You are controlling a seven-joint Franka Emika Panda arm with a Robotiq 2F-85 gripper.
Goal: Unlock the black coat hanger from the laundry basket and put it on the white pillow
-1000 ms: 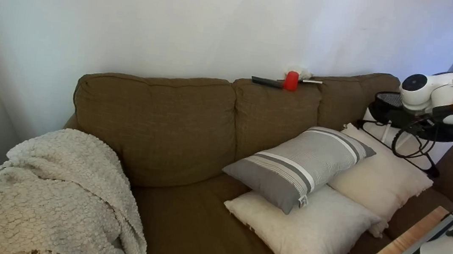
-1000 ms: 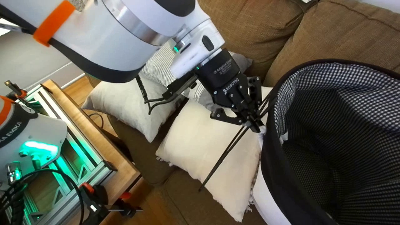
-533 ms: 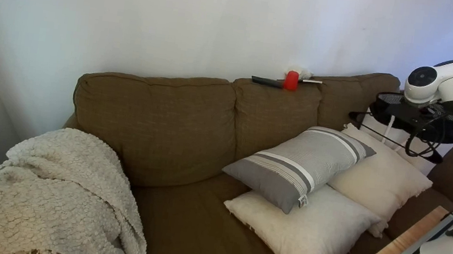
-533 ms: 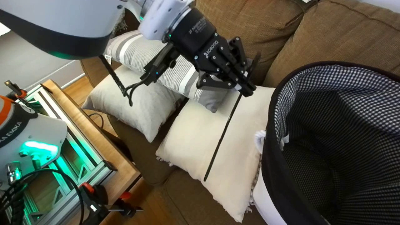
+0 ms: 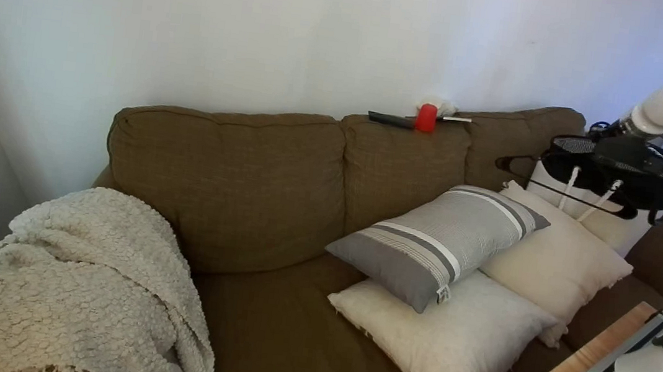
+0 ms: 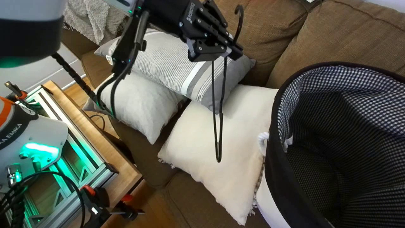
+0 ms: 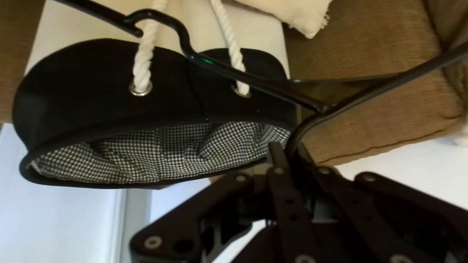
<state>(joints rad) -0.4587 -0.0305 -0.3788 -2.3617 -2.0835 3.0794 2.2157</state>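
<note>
My gripper (image 6: pixel 234 52) is shut on the black coat hanger (image 6: pixel 221 126) near its hook and holds it in the air, apart from the laundry basket. In the exterior view, the hook points up and the triangle hangs in front of the cream-white pillow (image 6: pixel 196 142). In the wrist view, the hanger (image 7: pixel 325 111) comes out of the fingertips (image 7: pixel 289 151). The basket shows its black rim (image 6: pixel 286 177) and checked lining; it also shows in the wrist view (image 7: pixel 91 84). The hanger also shows in an exterior view (image 5: pixel 504 163), where the gripper is hard to make out.
A grey striped pillow (image 5: pixel 444 236) lies across the pillow (image 5: pixel 561 256) and another pale pillow (image 5: pixel 452 331). White rope handles (image 6: pixel 263 139) hang on the basket. The robot base stands on a wooden table (image 6: pixel 126 167). A red object (image 5: pixel 426 119) lies on the sofa back (image 5: pixel 219 186).
My gripper has moved away from the basket rim and up, towards the striped pillow, carrying the hanger. The hanger has turned: it was nearly edge-on and now shows a narrow loop.
</note>
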